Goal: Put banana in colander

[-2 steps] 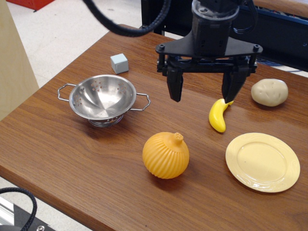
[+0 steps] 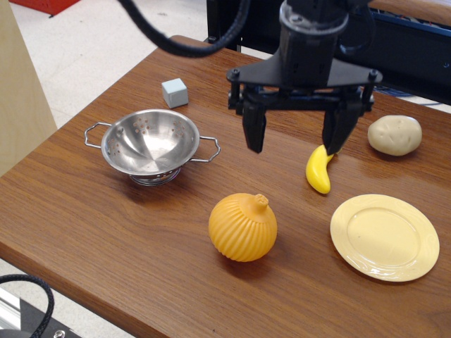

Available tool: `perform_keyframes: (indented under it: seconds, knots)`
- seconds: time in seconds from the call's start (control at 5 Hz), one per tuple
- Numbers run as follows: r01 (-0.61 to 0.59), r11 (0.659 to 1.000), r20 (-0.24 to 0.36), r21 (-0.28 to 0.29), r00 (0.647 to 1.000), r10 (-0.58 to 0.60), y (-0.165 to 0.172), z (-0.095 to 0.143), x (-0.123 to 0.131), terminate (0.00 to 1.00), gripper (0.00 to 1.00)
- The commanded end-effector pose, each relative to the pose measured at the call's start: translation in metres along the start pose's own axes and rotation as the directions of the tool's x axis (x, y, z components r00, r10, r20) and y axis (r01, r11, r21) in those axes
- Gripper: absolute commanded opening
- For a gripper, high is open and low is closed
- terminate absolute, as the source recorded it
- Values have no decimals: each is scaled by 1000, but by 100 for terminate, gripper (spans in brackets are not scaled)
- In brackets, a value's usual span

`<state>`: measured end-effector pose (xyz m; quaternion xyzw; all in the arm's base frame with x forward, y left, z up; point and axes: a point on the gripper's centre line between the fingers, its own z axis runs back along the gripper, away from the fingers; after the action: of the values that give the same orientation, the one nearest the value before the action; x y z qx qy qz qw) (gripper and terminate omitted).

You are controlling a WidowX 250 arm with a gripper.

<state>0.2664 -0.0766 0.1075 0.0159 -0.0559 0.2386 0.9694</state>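
Wooden table (image 2: 106, 225) carries all things. Black gripper (image 2: 292, 137) hangs above it, fingers spread wide, holding nothing. Steel colander (image 2: 150, 144) stands at left, empty. Orange onion (image 2: 243, 227) sits in front. Yellow banana (image 2: 318, 169) lies on the table, its top end behind the right finger.

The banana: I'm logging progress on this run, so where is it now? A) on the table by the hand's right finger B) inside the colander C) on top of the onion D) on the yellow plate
A: the banana lies on the wooden table, its upper tip at one finger of the open hand, apart from the colander.
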Motion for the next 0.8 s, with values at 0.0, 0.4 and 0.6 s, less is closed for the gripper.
perform_keyframes:
  seconds: [0.0, 0.4, 0.6]
  knots:
    - [38, 999, 52, -37, 998, -36, -38, -32, 53, 0, 100]
    - [77, 994, 82, -80, 994, -70, -48, -62, 69, 0, 100]
    - [60, 997, 92, -54, 994, -55, -43, -75, 72, 0, 100]
